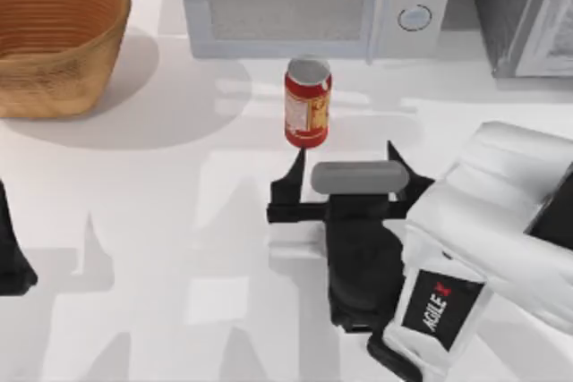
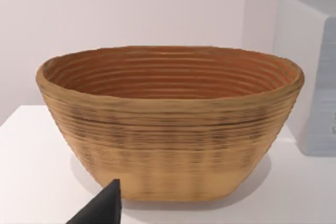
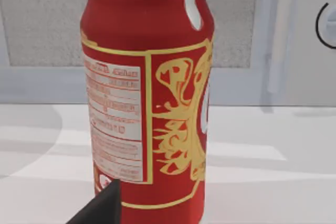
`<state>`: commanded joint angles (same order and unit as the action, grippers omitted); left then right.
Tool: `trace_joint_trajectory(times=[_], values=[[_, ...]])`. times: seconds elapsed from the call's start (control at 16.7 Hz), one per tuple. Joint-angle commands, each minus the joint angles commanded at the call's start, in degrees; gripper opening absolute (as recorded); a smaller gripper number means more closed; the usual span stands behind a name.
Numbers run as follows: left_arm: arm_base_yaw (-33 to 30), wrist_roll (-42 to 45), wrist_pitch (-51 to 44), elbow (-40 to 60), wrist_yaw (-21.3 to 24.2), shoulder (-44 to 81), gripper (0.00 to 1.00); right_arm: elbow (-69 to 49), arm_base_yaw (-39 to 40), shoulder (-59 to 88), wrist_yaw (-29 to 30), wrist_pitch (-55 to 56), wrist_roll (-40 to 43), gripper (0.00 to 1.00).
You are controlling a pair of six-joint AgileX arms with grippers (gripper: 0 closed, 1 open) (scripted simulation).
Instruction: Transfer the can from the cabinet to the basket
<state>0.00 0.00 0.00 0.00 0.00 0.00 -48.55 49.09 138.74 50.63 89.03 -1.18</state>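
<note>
The can [image 1: 308, 102] stands upright on the white counter [image 1: 179, 221], near the back edge and just in front of the microwave [image 1: 313, 2]. It is out of the cabinet [image 1: 524, 11], which sits at the back right corner, and well apart from the basket [image 1: 58, 38] at the back left corner. The right gripper [image 1: 345, 163] sits just in front of the can, its black fingers [image 1: 291, 185] spread wide and holding nothing; the can is beyond the tips, not touched. In the right wrist view the can [image 3: 147, 93] looms close before the microwave door. The left arm [image 1: 13, 257] is parked at the counter's left edge; whether its fingers are open or closed I cannot tell. Its wrist view faces the basket [image 2: 168, 124].
</note>
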Motion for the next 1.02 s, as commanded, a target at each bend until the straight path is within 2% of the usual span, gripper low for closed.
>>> trace_joint_trajectory(times=[0.54,0.78,1.02], values=[[0.00,0.00,0.00,0.00,0.00,0.00,1.00,2.65,-2.00,-1.91,-1.62,-0.29,0.00,1.00],[0.00,0.00,0.00,0.00,0.00,0.00,1.00,8.38,-9.15,-12.60,-6.63,-10.40,0.03,1.00],[0.00,0.00,0.00,0.00,0.00,0.00,1.00,17.28,-19.15,-32.66,-14.93,-27.17,0.19,1.00]])
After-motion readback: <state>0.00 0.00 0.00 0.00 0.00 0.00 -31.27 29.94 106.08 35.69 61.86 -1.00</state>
